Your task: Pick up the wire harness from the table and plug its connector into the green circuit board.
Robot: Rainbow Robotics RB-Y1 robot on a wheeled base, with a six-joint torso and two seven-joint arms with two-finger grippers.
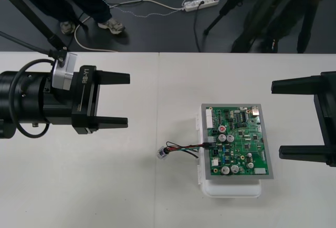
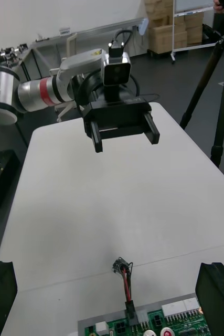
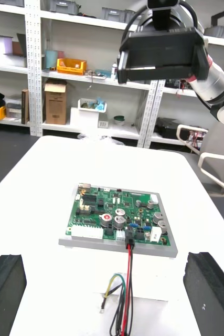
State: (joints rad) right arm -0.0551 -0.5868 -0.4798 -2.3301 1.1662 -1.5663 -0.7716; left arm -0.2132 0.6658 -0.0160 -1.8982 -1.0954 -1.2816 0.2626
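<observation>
**A:** What held what on the table (image 1: 94,186)?

**B:** A white base (image 1: 231,190) carried the green board (image 1: 237,143). The board lay flat on it and covered most of it. The base's rim showed past the board's left edge and past the edge nearest the robot.

**A:** And the harness?

**B:** The harness (image 1: 185,147) lay to the board's left. Its black plug (image 1: 210,145) sat in a connector on the board's left edge, about halfway along it. The left wrist view showed it seated there, with red wires (image 3: 128,273) running straight out of it. The wires trailed away from the board across the table. The round metal socket (image 1: 162,153) rested on the table at their far end, near the board but apart from it.

**A:** How many of each?

**B:** There was one board, one base, and one harness with one plug and one socket. The wires were red, black and green, though I could not count the strands. There were two grippers, each with two black fingers.

**A:** How did the grippers stand?

**B:** The left gripper (image 1: 126,100) hung well to the board's left, farther out than the socket. Its fingers were spread wide with nothing between them. The right gripper (image 1: 275,119) hung just past the board's right edge, its fingers just as wide apart and empty. Neither one touched the board or the harness.
</observation>
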